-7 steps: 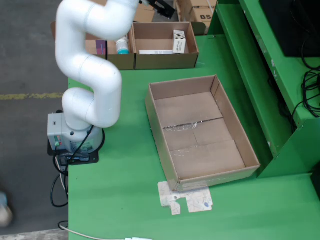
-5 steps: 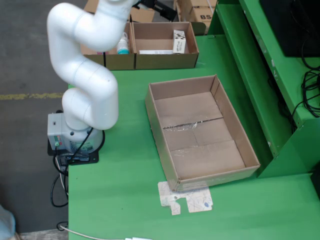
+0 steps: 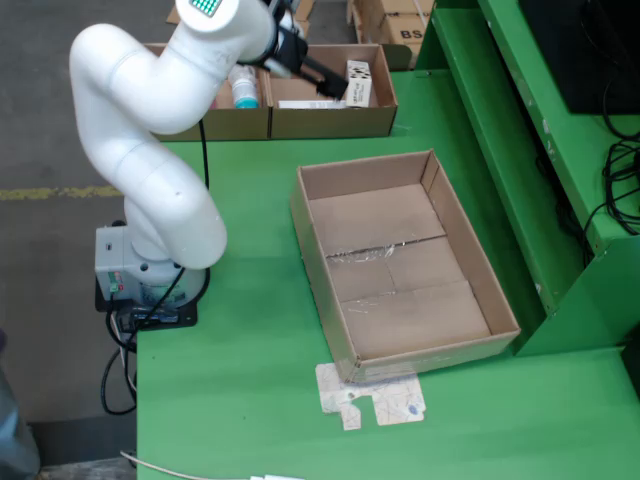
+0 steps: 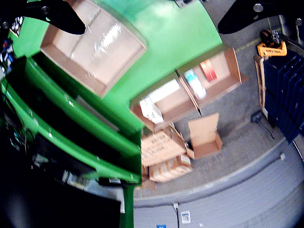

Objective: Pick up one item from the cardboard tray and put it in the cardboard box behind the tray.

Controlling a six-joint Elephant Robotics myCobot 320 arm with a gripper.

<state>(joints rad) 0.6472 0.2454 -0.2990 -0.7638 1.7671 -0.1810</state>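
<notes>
A two-compartment cardboard tray [image 3: 330, 122] stands at the table's far edge in the fixed view. Its right compartment holds a white box with black dots [image 3: 358, 82] and a flat white box [image 3: 298, 103]. The left one holds a teal-capped bottle [image 3: 243, 90]. My black gripper [image 3: 328, 84] hangs over the right compartment, just left of the dotted box. A large empty cardboard box [image 3: 400, 265] lies mid-table. In the wrist view my gripper [image 4: 151, 27] is open with nothing between its fingers [image 4: 61, 14], and the tray [image 4: 223, 88], dotted box [image 4: 151, 110] and bottle [image 4: 194, 83] lie far below.
The robot base [image 3: 150, 270] sits at the table's left edge. A green shelf frame [image 3: 530, 150] runs along the right with cables [image 3: 620, 180]. A flattened white carton [image 3: 370, 397] lies in front of the big box. More cardboard boxes [image 4: 166, 156] stand on the floor beyond the tray.
The arm has swung its elbow left and lowered the wrist. The gripper came down from the top edge to just above the tray's right compartment.
</notes>
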